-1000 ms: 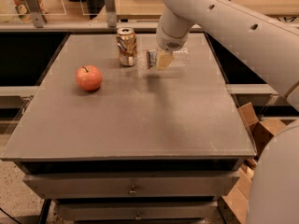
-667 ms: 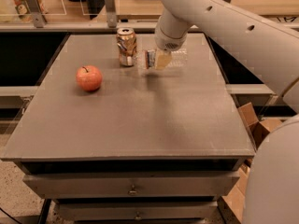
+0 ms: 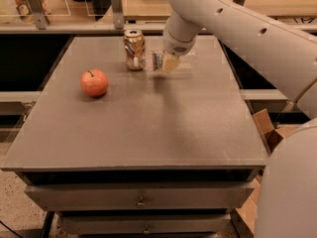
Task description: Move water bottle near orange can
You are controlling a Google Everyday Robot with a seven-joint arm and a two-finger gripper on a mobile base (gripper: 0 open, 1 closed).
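Observation:
The orange can [image 3: 134,49] stands upright at the back middle of the grey table [image 3: 148,128]. The water bottle [image 3: 159,61] lies sideways just right of the can, its label band toward the can and its clear body [image 3: 188,58] stretching to the right. My gripper [image 3: 169,63] comes down from the white arm [image 3: 223,19] and is opening around the water bottle at about table height, a short gap from the can. The bottle's cap is hidden.
A red-orange apple [image 3: 94,82] sits on the left part of the table. A railing with posts [image 3: 116,6] runs behind the back edge. Cardboard boxes [image 3: 265,125] stand on the floor to the right. Drawers [image 3: 141,200] are under the tabletop.
The gripper and the bottle have shifted very slightly left toward the can, and the gripper is opening; otherwise nothing has moved.

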